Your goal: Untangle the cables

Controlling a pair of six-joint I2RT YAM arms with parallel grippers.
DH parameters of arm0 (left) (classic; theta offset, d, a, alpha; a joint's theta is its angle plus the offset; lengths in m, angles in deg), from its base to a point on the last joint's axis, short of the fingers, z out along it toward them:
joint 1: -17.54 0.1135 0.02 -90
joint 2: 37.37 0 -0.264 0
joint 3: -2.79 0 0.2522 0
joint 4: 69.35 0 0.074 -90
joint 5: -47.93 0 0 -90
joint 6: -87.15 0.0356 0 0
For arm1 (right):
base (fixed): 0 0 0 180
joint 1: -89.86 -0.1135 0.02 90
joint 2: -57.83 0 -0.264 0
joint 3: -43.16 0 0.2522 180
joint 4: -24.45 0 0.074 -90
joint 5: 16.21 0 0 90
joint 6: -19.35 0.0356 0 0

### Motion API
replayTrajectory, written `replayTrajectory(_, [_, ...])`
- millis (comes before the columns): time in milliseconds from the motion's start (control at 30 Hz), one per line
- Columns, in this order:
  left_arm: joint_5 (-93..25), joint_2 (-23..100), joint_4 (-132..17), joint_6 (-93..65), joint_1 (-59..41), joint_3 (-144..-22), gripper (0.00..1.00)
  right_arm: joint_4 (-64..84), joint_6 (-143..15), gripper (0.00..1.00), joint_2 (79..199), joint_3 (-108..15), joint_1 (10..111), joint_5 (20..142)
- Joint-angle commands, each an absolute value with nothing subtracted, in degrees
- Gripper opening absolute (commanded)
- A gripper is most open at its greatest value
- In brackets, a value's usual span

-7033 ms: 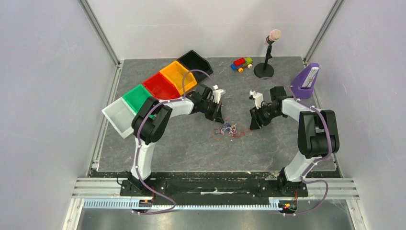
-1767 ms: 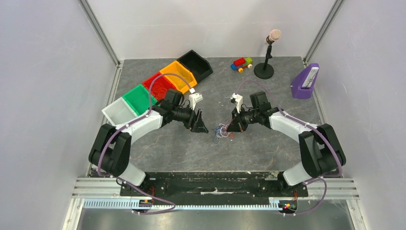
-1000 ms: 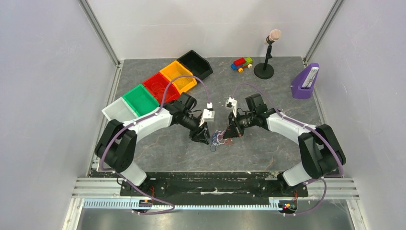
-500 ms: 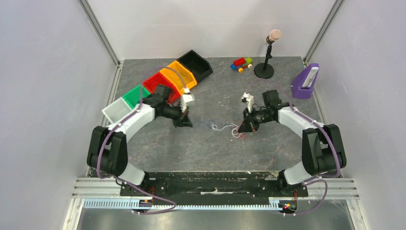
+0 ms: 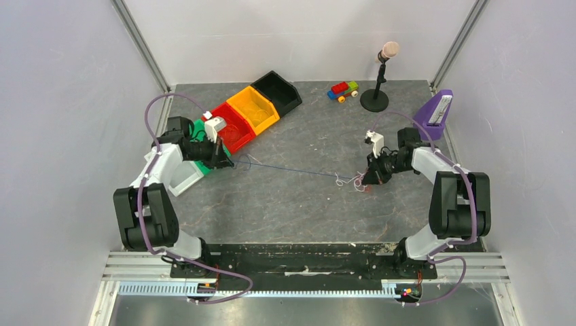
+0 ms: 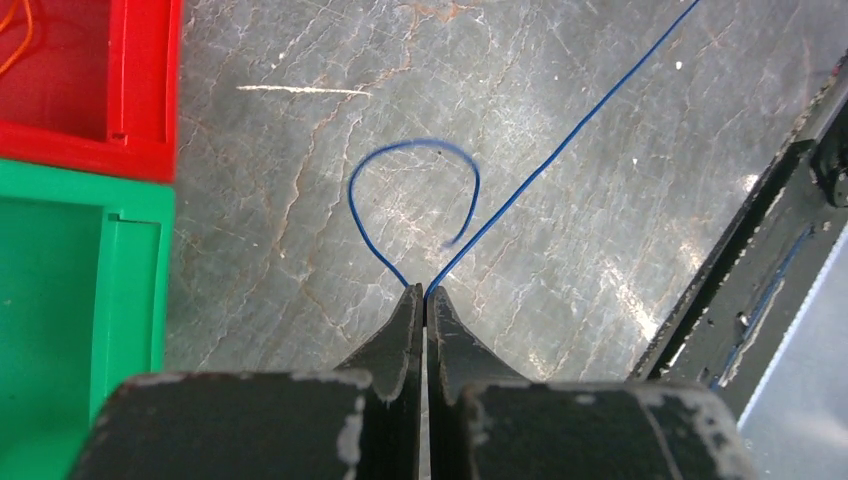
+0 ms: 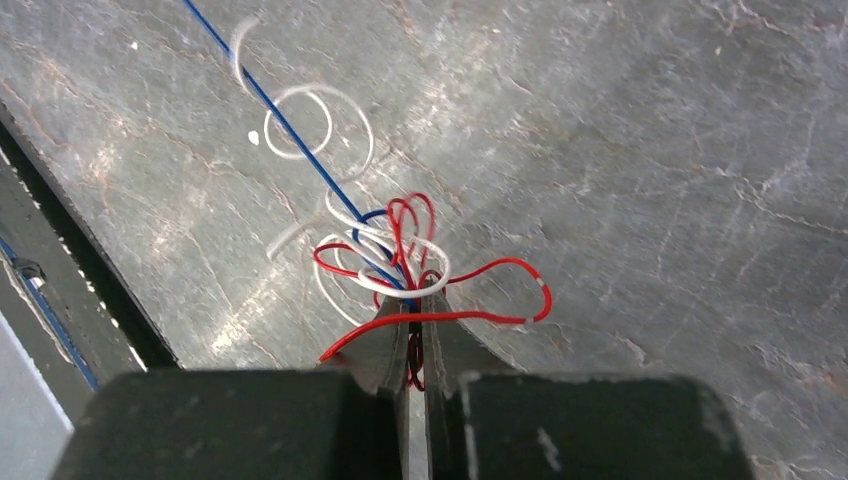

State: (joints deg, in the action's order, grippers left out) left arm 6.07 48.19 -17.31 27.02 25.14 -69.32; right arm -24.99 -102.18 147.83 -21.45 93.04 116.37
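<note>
The cables show as a small red, white and blue tangle (image 5: 353, 182) on the table right of centre. My right gripper (image 5: 367, 182) is shut on that tangle (image 7: 400, 250), with red loops spilling out on both sides of the fingertips (image 7: 412, 300). One blue cable (image 5: 292, 170) runs taut from the tangle leftward to my left gripper (image 5: 229, 163). In the left wrist view the left gripper (image 6: 425, 292) is shut on this blue cable (image 6: 560, 150), whose free end curls in a loop just ahead of the tips.
A row of bins stands at the back left: white (image 5: 166, 163), green (image 5: 197, 136), red (image 5: 231, 122), orange (image 5: 255, 109), black (image 5: 278, 88). The left gripper hovers beside the green (image 6: 70, 290) and red (image 6: 90, 80) bins. A toy car (image 5: 343, 90), microphone stand (image 5: 377, 95) and purple holder (image 5: 433, 115) sit at the back right.
My left gripper shut on the blue cable and pulled it left toward the bins. The right gripper drew the tangle to the right, so the blue cable now stretches between them.
</note>
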Motion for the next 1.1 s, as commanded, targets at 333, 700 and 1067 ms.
replayTrajectory(333, [1.7, 45.0, -14.5, 29.9, 30.5, -76.8, 0.02, -27.2, -108.3, 0.23, 152.8, -23.3, 100.0, 103.8])
replayTrajectory(700, [8.5, 40.4, -22.7, 12.6, 28.8, -87.0, 0.02, -27.2, -107.5, 0.10, 152.2, -23.0, 100.1, 106.8])
replayTrajectory(1067, [-3.4, 47.7, -37.3, -5.3, 18.3, -103.3, 0.02, -27.5, -106.0, 0.03, 152.9, -24.4, 100.1, 108.5])
